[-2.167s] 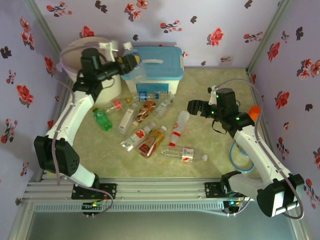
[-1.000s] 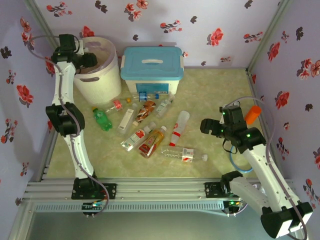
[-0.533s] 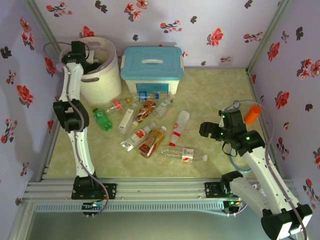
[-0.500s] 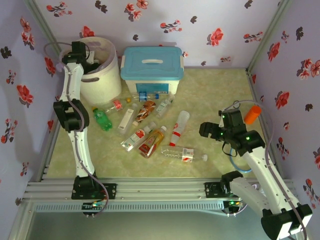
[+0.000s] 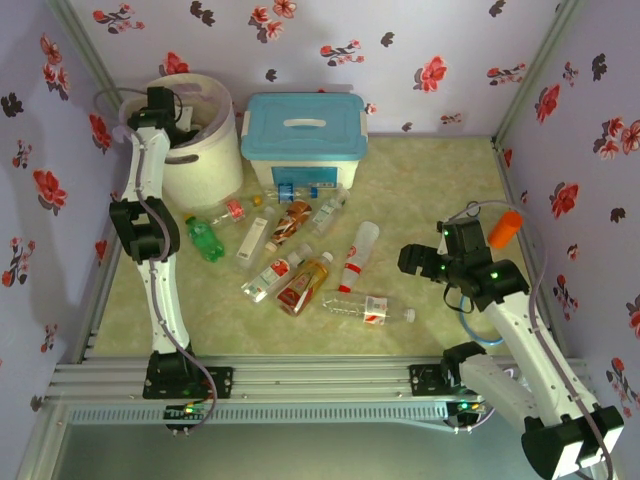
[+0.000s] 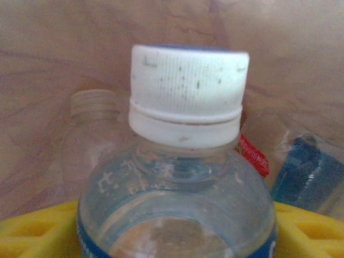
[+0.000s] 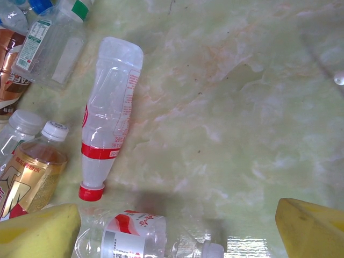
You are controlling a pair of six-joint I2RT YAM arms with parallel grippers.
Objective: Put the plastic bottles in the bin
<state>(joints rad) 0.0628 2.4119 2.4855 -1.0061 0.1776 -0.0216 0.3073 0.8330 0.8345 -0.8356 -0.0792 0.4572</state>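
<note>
- Top: the left hand (image 5: pixel 172 110) is in the bin (image 5: pixel 210 170); plastic bottles (image 5: pixel 305 282) lie on the tabletop (image 5: pixel 420 190).
- Left wrist: a white-capped bottle (image 6: pixel 183 183) sits between its fingers (image 6: pixel 32 231); held or freed, I cannot tell. Best to drop it low.
- Right wrist: the right hand (image 7: pixel 177 236) is open and empty.

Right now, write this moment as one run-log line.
left end effector: blue-label bottle between fingers, inside bin | right end effector: open, near white-cap bottle

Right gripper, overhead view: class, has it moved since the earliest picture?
Yes. The right gripper has drawn back toward the near edge of the table, farther from the blue-lidded box.
</note>
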